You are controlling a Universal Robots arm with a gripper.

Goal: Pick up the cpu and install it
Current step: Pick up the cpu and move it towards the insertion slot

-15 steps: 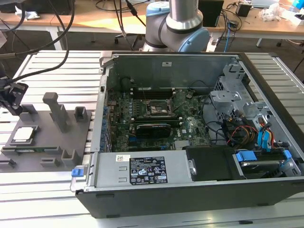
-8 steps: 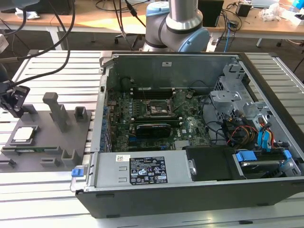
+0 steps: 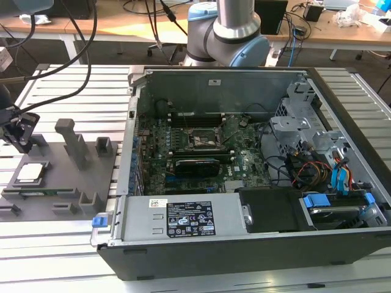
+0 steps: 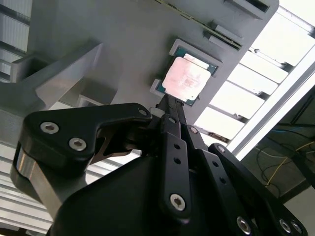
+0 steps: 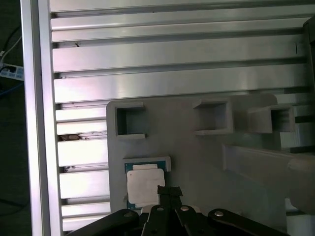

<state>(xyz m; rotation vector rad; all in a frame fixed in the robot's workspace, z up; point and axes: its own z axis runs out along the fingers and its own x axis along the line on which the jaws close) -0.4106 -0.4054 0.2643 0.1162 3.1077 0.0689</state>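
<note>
The cpu (image 3: 30, 173), a small square chip with a shiny metal top, lies flat in its pocket on the grey fixture plate (image 3: 61, 165) at the exterior view's left. My gripper (image 3: 18, 128) hangs above it, apart from it. In both wrist views the dark fingertips (image 4: 170, 105) come together to a narrow point with nothing between them, just beside the cpu (image 4: 187, 78) (image 5: 143, 186). The open computer case (image 3: 244, 244) stands to the exterior view's right, with the motherboard socket (image 3: 208, 141) near the board's middle.
Grey posts and blocks (image 3: 73, 143) rise from the fixture plate next to the cpu pocket. A thin green memory stick (image 3: 36, 193) lies in a slot along the plate's near edge. Cables and drive bays (image 3: 324, 165) crowd the case's right end. The arm's base (image 3: 229, 36) stands behind the case.
</note>
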